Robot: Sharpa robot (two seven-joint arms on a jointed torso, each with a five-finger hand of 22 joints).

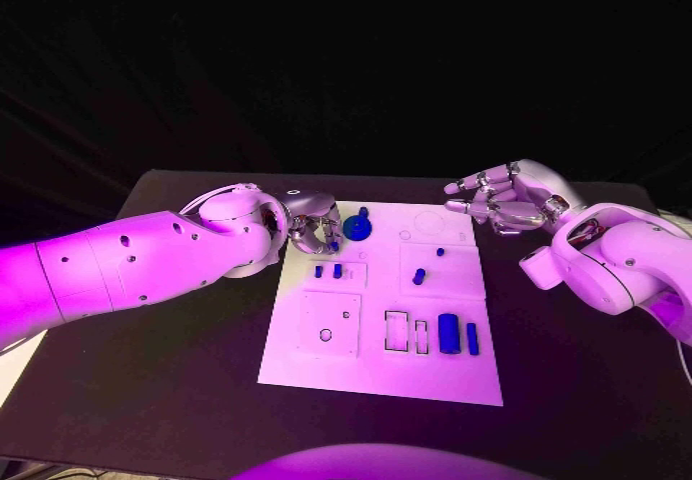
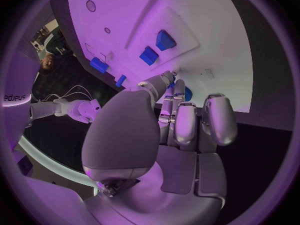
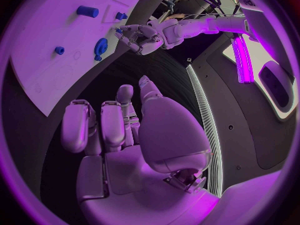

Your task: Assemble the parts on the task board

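The white rectangular task board (image 1: pixel 378 370) lies in the middle of the black table (image 1: pixel 159 380), with bare black surface on both long sides and in front of its near edge. The left hand (image 1: pixel 307 228) sits at the board's far left corner, fingers curled inward just beside the round blue gear-like part (image 1: pixel 358 229); whether it pinches anything I cannot tell. The right hand (image 1: pixel 505 198) hangs off the board's far right corner, above the table, fingers loosely bent and apart, holding nothing.

Two small blue pegs (image 1: pixel 327 270) stand in the left recess, two more (image 1: pixel 427 265) right of them, and a blue cylinder (image 1: pixel 449 333) with a thin blue bar (image 1: pixel 472 338) lies near the front.

The left wrist view shows its fingertips (image 2: pixel 170 80) reaching the board's edge near blue blocks (image 2: pixel 156 48). The right wrist view shows its own spread fingers (image 3: pixel 100 127) over bare table, well apart from the board.
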